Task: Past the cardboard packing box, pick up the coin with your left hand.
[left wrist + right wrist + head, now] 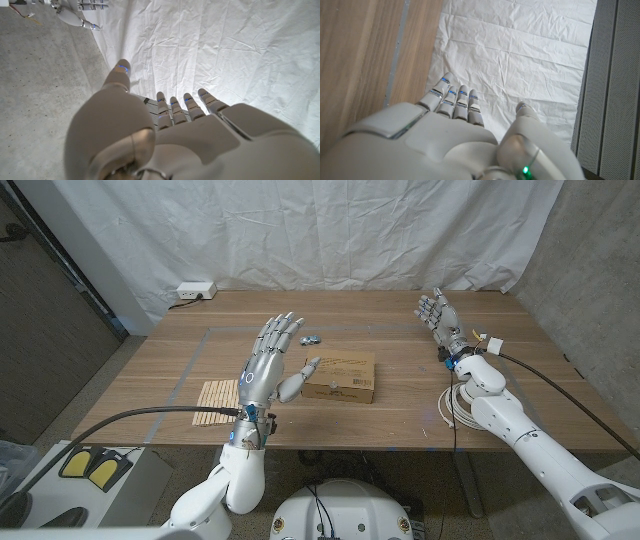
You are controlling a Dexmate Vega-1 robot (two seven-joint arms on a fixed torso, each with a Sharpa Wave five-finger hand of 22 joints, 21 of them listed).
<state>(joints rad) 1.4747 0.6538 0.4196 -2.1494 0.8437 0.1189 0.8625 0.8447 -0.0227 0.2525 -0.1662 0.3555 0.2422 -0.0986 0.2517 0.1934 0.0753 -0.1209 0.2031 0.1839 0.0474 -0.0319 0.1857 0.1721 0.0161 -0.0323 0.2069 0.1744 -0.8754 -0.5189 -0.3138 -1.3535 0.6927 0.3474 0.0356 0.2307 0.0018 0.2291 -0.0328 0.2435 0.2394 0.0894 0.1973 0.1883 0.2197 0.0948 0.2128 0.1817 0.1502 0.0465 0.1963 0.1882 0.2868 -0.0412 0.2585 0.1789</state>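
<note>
The left hand (268, 363) hangs open over the table (150, 380), fingers spread and holding nothing, just beside the box's (339, 376) left end; to do the reach well it should carry on over the box toward the far edge, then come down with thumb and a fingertip pinching low. What looks like the coin (312, 339), too small to be sure, lies just past the box's far left corner, beside the fingertips (287, 322). The right hand (437, 313) waits open near the far right corner

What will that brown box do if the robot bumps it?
The cardboard box lies low and flat on the table, so it would probably slide, not tip. It looks small and light, so the left hand beside it could likely shove it easily.
</note>
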